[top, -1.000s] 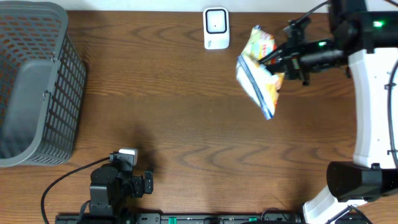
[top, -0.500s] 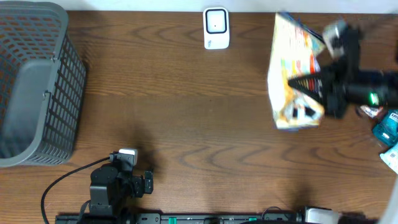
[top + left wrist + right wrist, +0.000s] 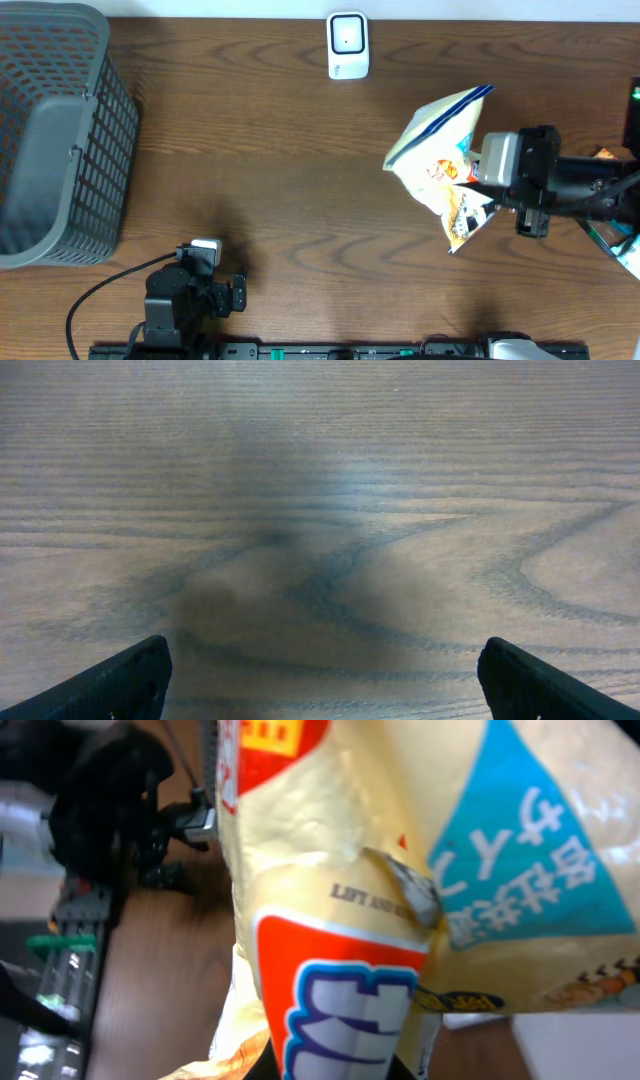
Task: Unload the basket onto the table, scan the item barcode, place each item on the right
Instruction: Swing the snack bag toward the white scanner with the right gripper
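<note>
Bag (image 3: pixel 435 165) slid nearer robot side, retilted; long axis diagonal, blue edge along the top. Right claw (image 3: pixel 472 182) clamps it, left claw (image 3: pixel 320 680) open.

A crinkled yellow snack bag (image 3: pixel 330 870) fills most of the frame, close to the lens; it carries a blue panel with white characters and red-orange blocks; behind, at left, brown worktop (image 3: pixel 150 990) and dark arm hardware (image 3: pixel 110 800).
</note>
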